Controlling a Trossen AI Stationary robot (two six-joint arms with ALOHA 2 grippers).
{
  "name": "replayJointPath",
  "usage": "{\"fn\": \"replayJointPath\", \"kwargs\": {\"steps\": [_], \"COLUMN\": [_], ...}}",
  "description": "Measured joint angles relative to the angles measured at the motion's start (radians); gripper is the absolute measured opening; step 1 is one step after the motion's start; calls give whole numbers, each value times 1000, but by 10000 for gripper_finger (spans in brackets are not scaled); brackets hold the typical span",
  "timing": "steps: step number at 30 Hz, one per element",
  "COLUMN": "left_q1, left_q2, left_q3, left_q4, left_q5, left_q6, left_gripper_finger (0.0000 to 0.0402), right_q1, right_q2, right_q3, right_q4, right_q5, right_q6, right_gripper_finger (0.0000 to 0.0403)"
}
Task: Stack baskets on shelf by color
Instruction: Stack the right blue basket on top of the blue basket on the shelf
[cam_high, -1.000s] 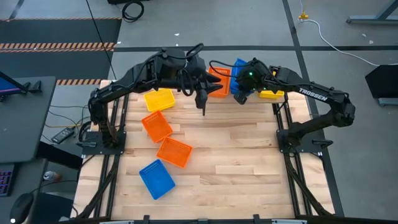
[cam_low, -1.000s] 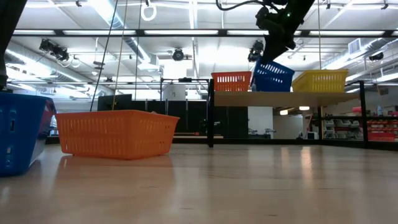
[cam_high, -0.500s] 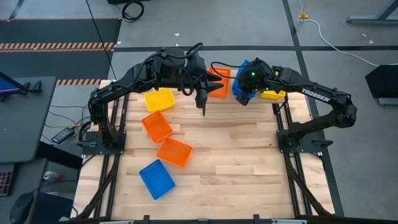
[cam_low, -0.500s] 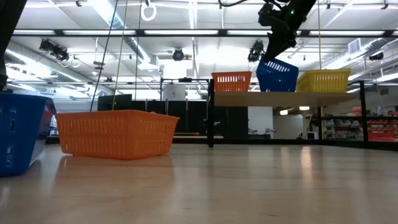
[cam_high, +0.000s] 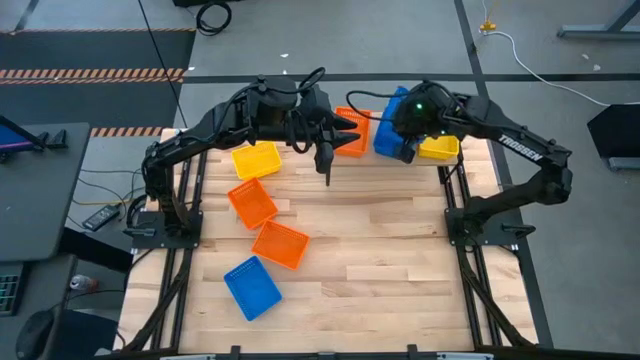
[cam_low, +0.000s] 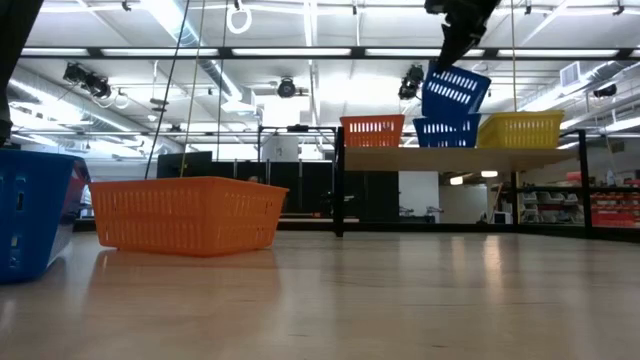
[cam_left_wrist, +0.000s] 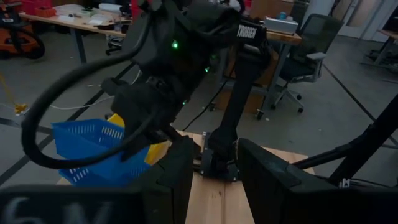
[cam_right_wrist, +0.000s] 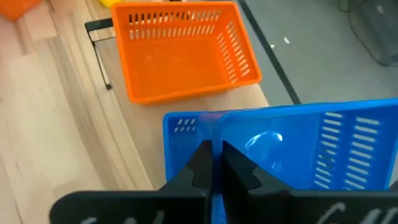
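Two matte black jointed arms, looped black cables, white TROSSEN lettering, a green indicator light, blunt dark fingers (cam_right_wrist: 202, 163).

On the shelf (cam_low: 450, 155) at the worktop's far edge sit orange, blue and yellow baskets. A tilted blue basket (cam_low: 455, 92) hangs above the blue one. Four more lie near the left edge.

Right hand (cam_right_wrist: 214, 163) pinched shut, raised high, left hand (cam_high: 327, 170) hovering, parted

shelf (cam_low: 450, 157): three baskets abreast | fourth basket (cam_low: 455, 92) tilted above middle one
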Motion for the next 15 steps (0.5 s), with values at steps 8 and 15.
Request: {"fn": "replayJointPath", "kwargs": {"steps": [8,15], "left_q1": [-2,-3], "left_q2": [0,0], "left_q3": [0,0], "left_q4": [0,0], "left_q5": [0,0], "left_q6": [-7,-20], "left_gripper_finger": [132,133], "right_q1": [0,0], "right_q2": [96,190], "right_q3": [30,30], "right_q4": [-76,-98], "right_q5": [-30,-39], "right_q6": [3,12], "right_gripper_finger": [22,24]}}
